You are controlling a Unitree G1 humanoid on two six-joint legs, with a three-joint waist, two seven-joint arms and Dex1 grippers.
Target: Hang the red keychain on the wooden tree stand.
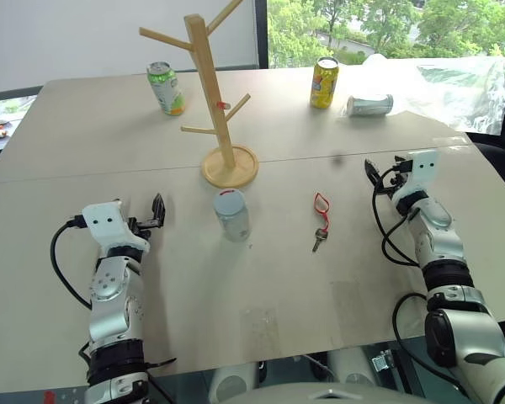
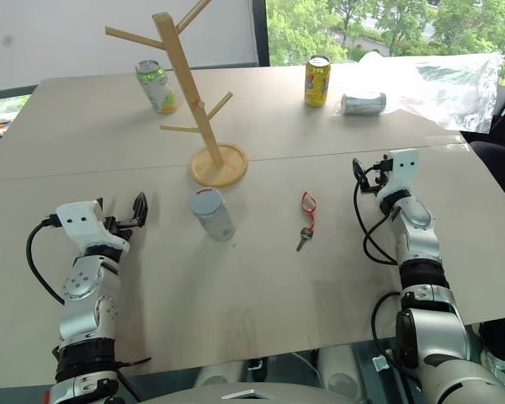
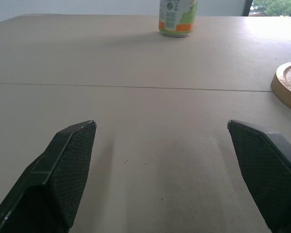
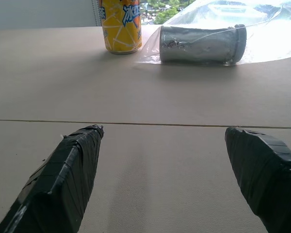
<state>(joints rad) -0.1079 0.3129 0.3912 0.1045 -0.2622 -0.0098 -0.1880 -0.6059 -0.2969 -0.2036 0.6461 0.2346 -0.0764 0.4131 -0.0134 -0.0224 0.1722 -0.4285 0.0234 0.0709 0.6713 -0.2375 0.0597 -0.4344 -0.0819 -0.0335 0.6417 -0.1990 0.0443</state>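
The top of the wooden tree stand (image 1: 212, 88) is cut off by the picture's edge, and a tiny red bit on its pole is too small to name. The red keychain (image 1: 321, 219) lies flat on the pale table (image 1: 194, 286), between the grey jar (image 1: 232, 214) and the right gripper (image 4: 167, 165). Both the right and the left gripper (image 3: 162, 160) are wide open and hold nothing. Green trees show through the window (image 1: 387, 25).

Keychain (image 1: 321, 220) lies on the table (image 1: 84, 135) at four o'clock from the tree stand (image 1: 221, 118), jar (image 1: 232, 214) at six
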